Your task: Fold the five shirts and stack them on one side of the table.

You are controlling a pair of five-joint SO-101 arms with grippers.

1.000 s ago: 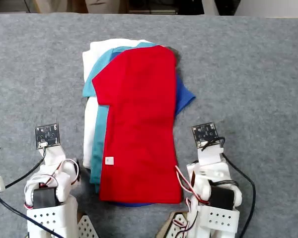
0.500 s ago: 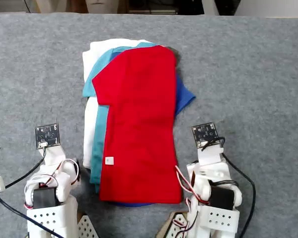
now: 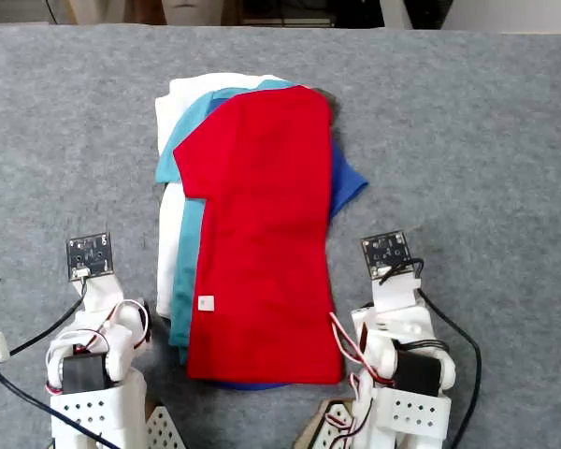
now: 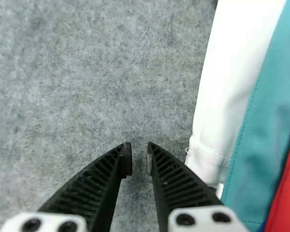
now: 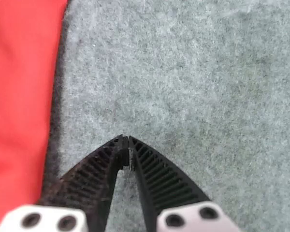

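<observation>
A pile of shirts lies spread in the middle of the table. A red shirt (image 3: 262, 243) is on top, over a teal shirt (image 3: 182, 290), a white shirt (image 3: 168, 234) and a blue shirt (image 3: 346, 182) that pokes out on the right. My left gripper (image 4: 138, 159) is down over bare felt beside the white shirt's hem (image 4: 208, 159), its tips almost touching and holding nothing. The right gripper (image 5: 125, 145) is shut and empty over the felt, just off the red shirt's edge (image 5: 19, 96). Both arms sit folded back at the near edge.
Grey felt (image 3: 467, 140) covers the whole table, with wide free room on the right and a narrower strip on the left (image 3: 65, 140). The left arm's wrist (image 3: 89, 374) and the right arm's wrist (image 3: 402, 365), with loose cables, flank the pile's near end.
</observation>
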